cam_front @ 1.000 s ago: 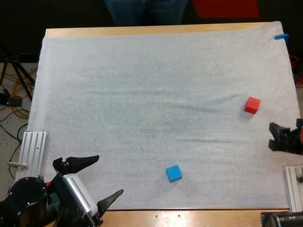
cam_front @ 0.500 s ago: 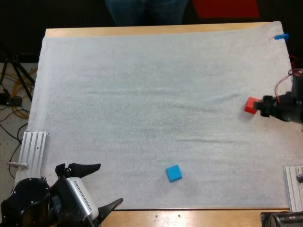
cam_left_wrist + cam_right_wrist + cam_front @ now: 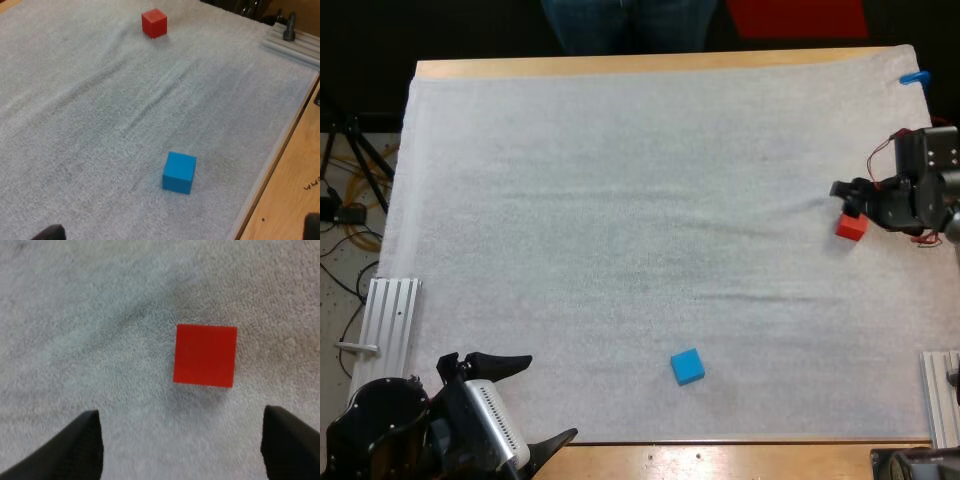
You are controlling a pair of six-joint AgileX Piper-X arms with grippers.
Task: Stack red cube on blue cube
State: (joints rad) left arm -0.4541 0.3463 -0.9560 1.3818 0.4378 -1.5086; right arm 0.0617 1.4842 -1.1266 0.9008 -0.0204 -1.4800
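Right gripper (image 3: 848, 200) hovers over the red cube (image 3: 851, 227) at the frame's right edge, fingers wide apart and empty: approach step, I'd say, next needing a drop and squeeze, with the blue cube (image 3: 687, 366) waiting at lower centre.

From above, the small red cube (image 3: 853, 230) is partly hidden under the right arm's black two-fingered gripper (image 3: 845, 197), a person's legs in dark blue trousers (image 3: 630, 22) beyond the table's far side are cut by the upper edge, and the grey metal rail (image 3: 942, 395) by the right edge.
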